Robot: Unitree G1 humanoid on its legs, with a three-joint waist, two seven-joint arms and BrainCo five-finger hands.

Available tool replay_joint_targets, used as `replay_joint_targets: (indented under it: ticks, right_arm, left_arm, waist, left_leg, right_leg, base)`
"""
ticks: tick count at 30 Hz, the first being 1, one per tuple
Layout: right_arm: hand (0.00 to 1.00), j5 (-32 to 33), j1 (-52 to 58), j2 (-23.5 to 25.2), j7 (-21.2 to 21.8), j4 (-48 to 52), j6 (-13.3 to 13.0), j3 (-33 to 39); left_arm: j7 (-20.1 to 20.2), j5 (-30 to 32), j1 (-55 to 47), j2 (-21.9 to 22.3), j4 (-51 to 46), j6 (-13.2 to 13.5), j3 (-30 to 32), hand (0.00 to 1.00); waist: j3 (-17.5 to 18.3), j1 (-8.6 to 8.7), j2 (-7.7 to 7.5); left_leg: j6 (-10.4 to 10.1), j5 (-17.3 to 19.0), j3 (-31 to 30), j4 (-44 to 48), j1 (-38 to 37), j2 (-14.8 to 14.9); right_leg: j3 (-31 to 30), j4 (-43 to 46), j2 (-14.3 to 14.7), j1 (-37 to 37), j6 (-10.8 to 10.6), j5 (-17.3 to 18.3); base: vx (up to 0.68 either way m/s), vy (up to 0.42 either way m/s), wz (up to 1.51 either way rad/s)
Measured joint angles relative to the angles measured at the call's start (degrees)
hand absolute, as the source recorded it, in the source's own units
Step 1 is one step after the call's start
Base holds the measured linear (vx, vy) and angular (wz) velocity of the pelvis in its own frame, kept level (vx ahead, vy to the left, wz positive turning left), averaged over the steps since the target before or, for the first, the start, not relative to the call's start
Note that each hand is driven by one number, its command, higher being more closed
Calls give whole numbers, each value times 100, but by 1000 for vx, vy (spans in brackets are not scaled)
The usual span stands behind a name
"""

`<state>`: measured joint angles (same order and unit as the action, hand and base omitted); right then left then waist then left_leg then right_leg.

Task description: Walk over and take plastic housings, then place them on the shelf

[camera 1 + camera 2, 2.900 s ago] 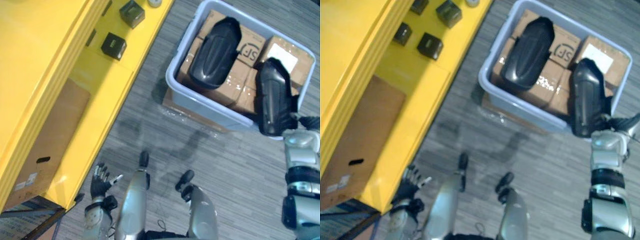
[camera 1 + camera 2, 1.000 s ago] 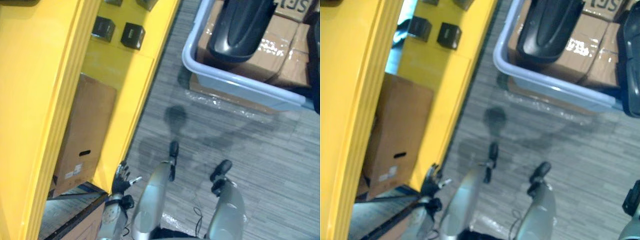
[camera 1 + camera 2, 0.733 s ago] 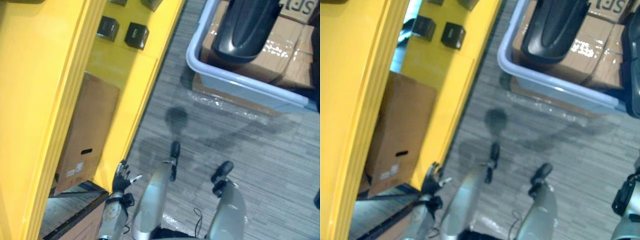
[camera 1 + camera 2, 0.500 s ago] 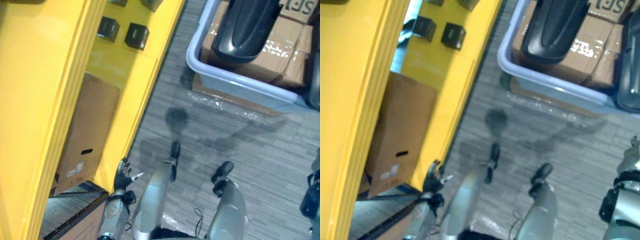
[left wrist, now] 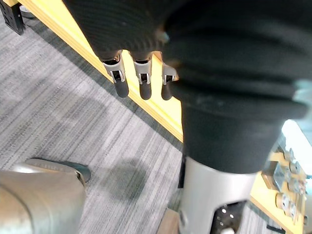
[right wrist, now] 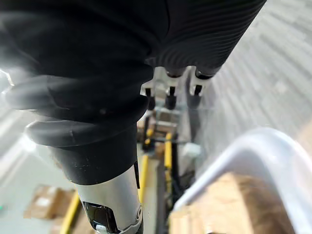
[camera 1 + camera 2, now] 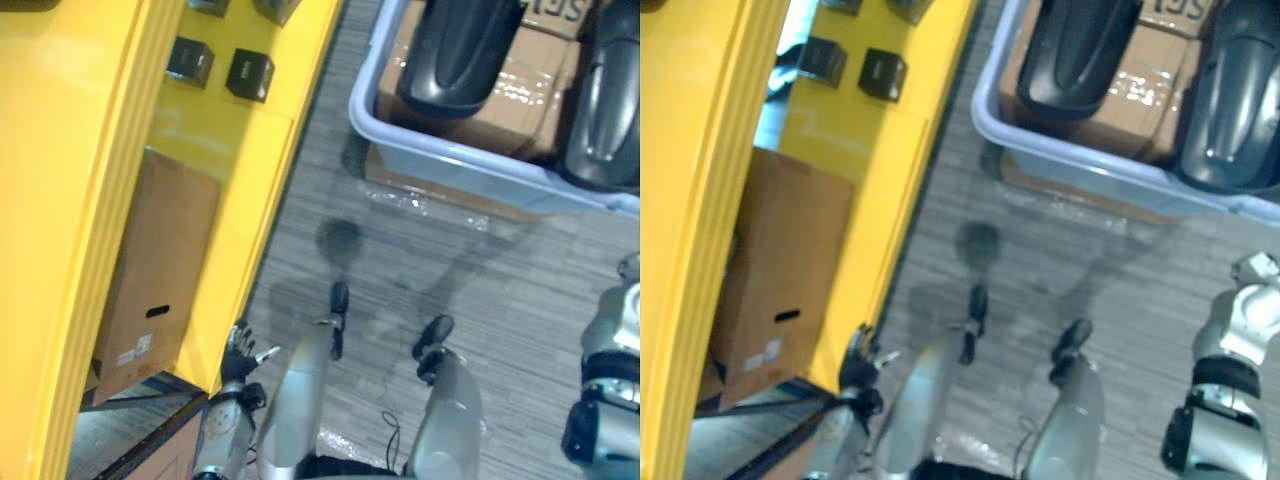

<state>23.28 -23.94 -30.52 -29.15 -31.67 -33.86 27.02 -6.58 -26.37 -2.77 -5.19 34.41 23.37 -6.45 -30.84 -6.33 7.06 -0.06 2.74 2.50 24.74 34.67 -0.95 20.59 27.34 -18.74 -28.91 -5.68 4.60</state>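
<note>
While left robot hand (image 7: 238,352) and right robot hand (image 6: 195,39) hang loose-fingered, apparently empty, plastic housings (image 7: 458,55) lie on printed cartons (image 7: 520,88).

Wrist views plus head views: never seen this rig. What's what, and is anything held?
This is a two-legged humanoid. The two eye views look down from its head; each wrist view looks along one robot hand. On the floor stand a yellow shelf, carrying small black boxes and a cardboard box, and a pale bin holding cartons and two black plastic housings. The left robot hand hangs open by the shelf's edge. The right robot hand is near the bin's rim, fingers relaxed. Neither holds anything.
</note>
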Motion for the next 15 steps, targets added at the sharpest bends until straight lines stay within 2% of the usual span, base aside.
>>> replay_joint_targets:
  ticks: [2,4,7,8,11,14,15]
  right_arm:
    - [0,-228,183,362,-140,565,2,-1]
    - [0,-398,303,452,-242,784,38,1]
    - [0,-625,256,490,-451,869,494,-8]
    - [0,-625,228,489,-502,866,588,-6]
    - [0,-627,-83,417,-741,798,1087,-37]
    - [0,-613,-630,-44,-867,301,1668,-280]
    - [0,-599,-780,-169,-873,152,1777,-342]
  left_arm:
    - [-2,2,-77,-14,-79,-11,154,0]
    - [-1,6,-99,-50,-230,-41,172,0]
    - [-6,34,-102,-99,-286,-149,179,0]
    - [-8,34,-105,-102,-286,-187,179,0]
    - [-106,39,-189,-111,-293,-267,178,0]
    - [-186,53,-250,-119,-254,-399,171,0]
    - [-196,64,-251,-122,-211,-429,167,0]
  waist:
    - [5,100,-181]
    - [0,133,-299]
    - [12,167,-472]
    - [10,167,-486]
    - [14,132,-503]
    - [18,43,-495]
    - [21,27,-488]
  left_leg:
    - [-2,1,62,-26,-77,25]
    - [-2,1,68,-25,-84,45]
    - [-7,4,79,-14,-119,74]
    - [-10,6,75,-11,-134,80]
    - [-11,7,65,-28,-159,91]
    - [-25,-10,15,-52,-154,86]
    - [-25,-18,-3,-58,-154,80]
  right_leg:
    - [-54,-1,18,18,-1,-1]
    - [-65,1,42,18,2,-2]
    - [-80,-5,72,54,16,-11]
    - [-74,-13,81,82,19,-14]
    - [-60,-53,97,118,36,-22]
    - [-15,-112,109,157,46,-62]
    - [2,-128,109,174,34,-76]
  base:
    - [26,-1,-13]
    - [17,-6,-7]
    - [7,0,-4]
    - [0,0,0]
    - [0,0,0]
    - [-11,12,4]
    - [-13,23,12]
